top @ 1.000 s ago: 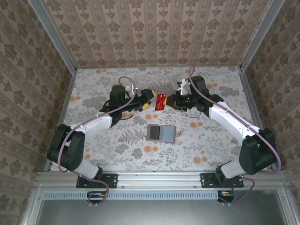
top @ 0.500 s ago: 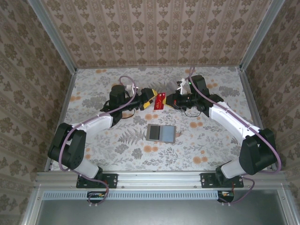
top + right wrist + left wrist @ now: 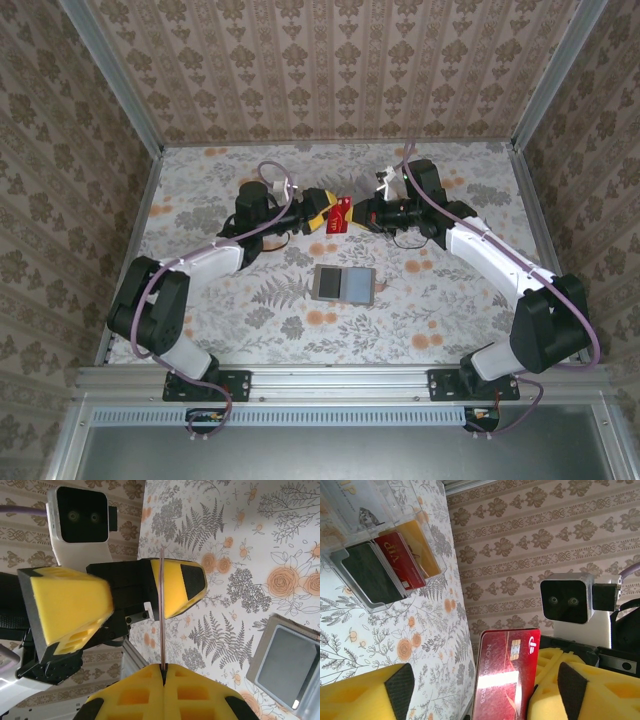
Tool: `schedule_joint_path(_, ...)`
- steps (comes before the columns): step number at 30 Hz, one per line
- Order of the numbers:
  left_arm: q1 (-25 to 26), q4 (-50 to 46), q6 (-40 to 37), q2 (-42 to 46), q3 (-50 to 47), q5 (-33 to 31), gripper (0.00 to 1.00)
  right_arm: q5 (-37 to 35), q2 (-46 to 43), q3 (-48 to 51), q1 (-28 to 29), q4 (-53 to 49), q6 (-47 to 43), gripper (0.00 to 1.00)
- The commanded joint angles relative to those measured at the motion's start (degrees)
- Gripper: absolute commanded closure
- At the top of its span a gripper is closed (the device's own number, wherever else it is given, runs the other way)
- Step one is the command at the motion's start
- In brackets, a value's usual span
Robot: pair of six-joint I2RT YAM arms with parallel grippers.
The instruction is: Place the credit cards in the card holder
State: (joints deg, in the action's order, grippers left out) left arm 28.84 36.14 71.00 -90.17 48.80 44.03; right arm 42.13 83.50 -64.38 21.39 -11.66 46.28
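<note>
A red credit card (image 3: 343, 215) hangs above the table at mid-back, pinched edge-on by my right gripper (image 3: 163, 672), which is shut on its end. My left gripper (image 3: 323, 219) faces it with jaws open on either side of the card (image 3: 507, 675). One yellow finger (image 3: 182, 587) lies close against the card's side, and the other finger (image 3: 67, 605) stands well apart. The grey card holder (image 3: 344, 284) lies open and flat on the table nearer the arms, also seen at lower right (image 3: 287, 665) in the right wrist view.
A clear plastic box (image 3: 385, 555) lies on the floral table (image 3: 200, 190) and holds a black card (image 3: 367, 572), a red card (image 3: 400, 560) and an orange-yellow one (image 3: 420, 542). Patterned walls enclose the table on three sides.
My left gripper has stayed nearly in place by the red card, and its jaws have narrowed a little. The right gripper and card have stayed in place.
</note>
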Motion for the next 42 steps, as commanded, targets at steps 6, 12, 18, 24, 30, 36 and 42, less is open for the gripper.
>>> schedule_joint_path(6, 0.33, 4.93, 1.31, -0.90, 1.13, 3.12, 0.43, 3.23, 0.95, 0.14, 0.19, 3.31, 1.11, 0.98)
schedule_joint_path(12, 0.36, 6.08, 2.35, -0.71, 0.79, 2.74, 0.74, 2.98, 2.24, 0.28, 0.15, 3.22, 0.88, 0.95)
schedule_joint_path(18, 0.34, 6.46, 3.47, 0.21, -0.66, 0.01, 0.99, 2.43, 1.58, 1.07, 0.15, 5.00, 1.83, 0.85)
schedule_joint_path(24, 0.46, 8.94, 6.46, 0.79, -2.26, -2.17, 1.00, 2.91, 1.79, 1.38, 0.84, 7.80, 3.01, 0.66)
schedule_joint_path(30, 0.77, 12.55, 9.37, 0.67, -2.75, -2.71, 1.00, 3.15, 4.55, -0.17, 1.89, 8.47, 3.23, 0.64)
schedule_joint_path(36, 1.04, 13.24, 10.11, 0.63, -2.35, -2.55, 0.98, 2.48, 5.86, -0.79, 1.97, 8.80, 3.02, 0.64)
schedule_joint_path(42, 1.10, 15.13, 11.15, 0.83, -2.63, -2.30, 0.88, -4.10, 4.85, -0.93, 1.31, 2.79, 0.57, 0.68)
